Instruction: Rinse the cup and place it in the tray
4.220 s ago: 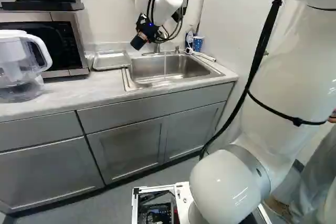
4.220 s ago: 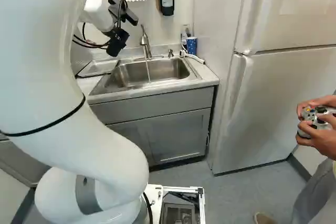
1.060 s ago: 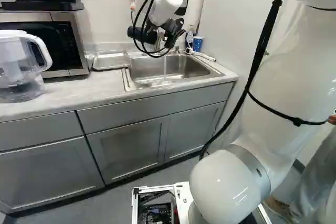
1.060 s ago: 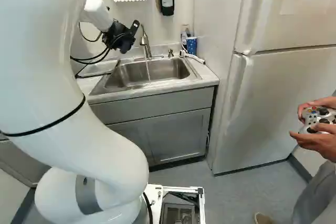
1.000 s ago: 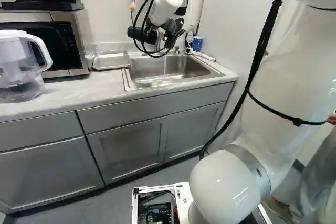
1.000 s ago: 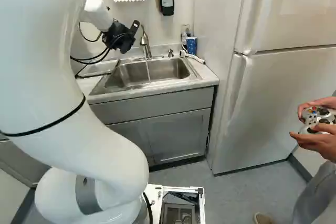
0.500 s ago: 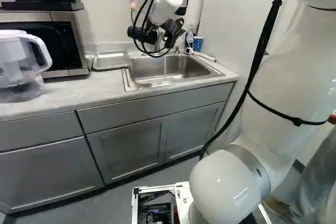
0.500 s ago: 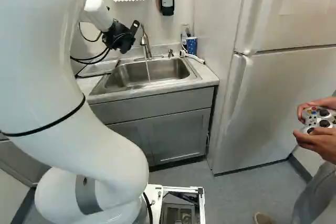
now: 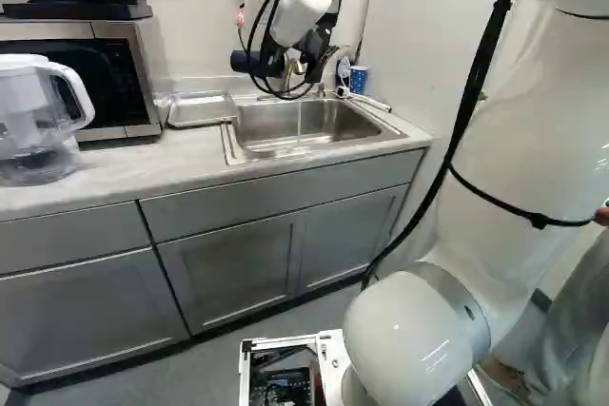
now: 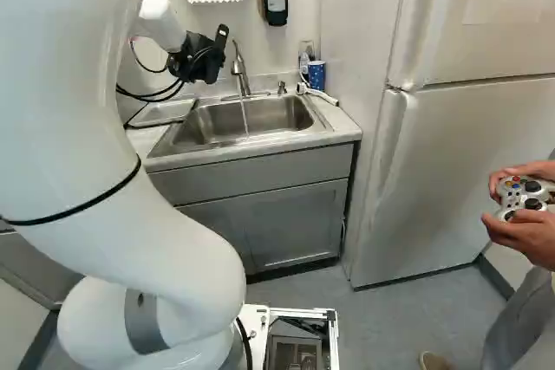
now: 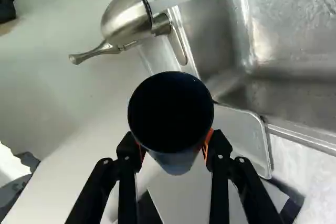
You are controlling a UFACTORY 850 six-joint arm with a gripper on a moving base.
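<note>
Nearest the base, the white arm [image 10: 165, 231] swept up, its shell smooth and glossy, black cable bound along it. Past it ran the pale, faintly mottled tabletop [image 9: 171, 164], with a clear plastic pitcher [image 9: 36, 121] at the left of the left base view.

Over the far part of the tabletop hung the tool [image 11: 173, 153] — its two black fingers pinched the cup [image 11: 170, 111] between orange pads. The cup was dark, round-mouthed and tapered; its mouth faced the wrist camera and its narrow end pointed away, its long axis running across the fingertips. Whether that mouth stood level I could not tell.

The move turned, I judged, on the stream [image 10: 244, 114]: it fell to the right of the tool in the right base view, apart from the cup, whose rim had the tap [image 10: 239, 67] ahead of it in the wrist view. The tray [image 9: 202, 109] lay the opposite way, shallow, metallic, round-cornered, beside the sink [image 9: 333, 116]. With water running, rinsing seemed the step in hand — cup over to the stream, mouth turned to take it, clear of the tap's brushed, curved metal. Whether it was already wet inside was too dark to say.

Farthest, in the corner, stood a blue spotted cup [image 10: 316, 75].
</note>
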